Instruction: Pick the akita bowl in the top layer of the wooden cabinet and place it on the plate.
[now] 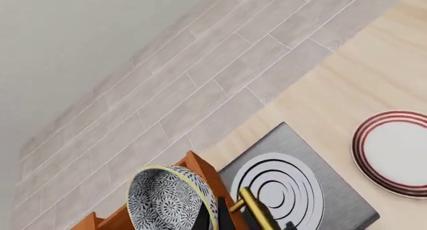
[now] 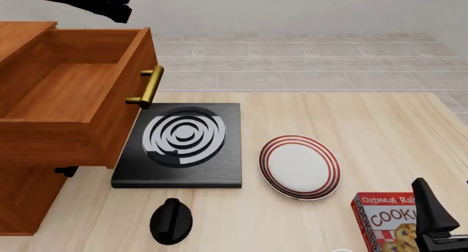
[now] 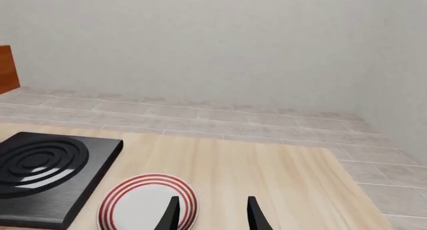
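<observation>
Left gripper (image 1: 212, 221) has the akita bowl (image 1: 168, 199) pinched by its rim, lifted above the top layer (image 2: 76, 96), which stands pulled out of the wooden cabinet (image 2: 22, 202) at the tabletop's left edge. I count one bowl, one stove (image 2: 183, 145), one black knob (image 2: 171, 221), one plate (image 2: 300, 166) mid-table and one cookie box (image 2: 386, 221) at the near right. Right gripper (image 3: 212, 214) hangs above the near edge, fingers moderately apart, holding nothing.
</observation>
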`<state>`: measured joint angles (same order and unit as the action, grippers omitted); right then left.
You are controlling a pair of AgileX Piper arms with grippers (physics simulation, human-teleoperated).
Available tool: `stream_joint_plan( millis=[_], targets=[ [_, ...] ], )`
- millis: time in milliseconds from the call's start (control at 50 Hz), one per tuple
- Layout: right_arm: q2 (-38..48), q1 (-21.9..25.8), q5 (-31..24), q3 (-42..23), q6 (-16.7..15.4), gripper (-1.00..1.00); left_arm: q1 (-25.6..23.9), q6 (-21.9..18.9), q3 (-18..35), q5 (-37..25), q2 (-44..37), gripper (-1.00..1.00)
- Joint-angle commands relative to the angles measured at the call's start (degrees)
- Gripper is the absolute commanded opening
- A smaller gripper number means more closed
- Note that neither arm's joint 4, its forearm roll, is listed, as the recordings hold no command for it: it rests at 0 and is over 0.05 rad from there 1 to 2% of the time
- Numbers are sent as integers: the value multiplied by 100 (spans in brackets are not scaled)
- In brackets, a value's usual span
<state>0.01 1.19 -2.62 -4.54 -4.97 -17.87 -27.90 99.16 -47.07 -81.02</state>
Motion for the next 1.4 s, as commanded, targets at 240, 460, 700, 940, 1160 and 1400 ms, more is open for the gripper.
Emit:
stream_joint_plan(
  millis=[240,460,700,940,1160,1400],
  targets=[
    [0,1,2,-21,26,100,-785,-379,-39,332,-144,-100],
    [0,-43,3,-26,30,100,-1171,-468,-249,555,-175,-100],
    [0,-18,15,-7,-67,100,-1461,-521,-316,651,-217,-100],
    [0,-27,17,-9,-54,100,-1793,-543,-412,856,-339,-100],
    [0,-25,22,-9,-42,100,-2065,-535,-483,1011,-458,-100],
    [0,-35,26,-9,-36,100,-2396,-530,-773,1284,-518,-100]
  ],
)
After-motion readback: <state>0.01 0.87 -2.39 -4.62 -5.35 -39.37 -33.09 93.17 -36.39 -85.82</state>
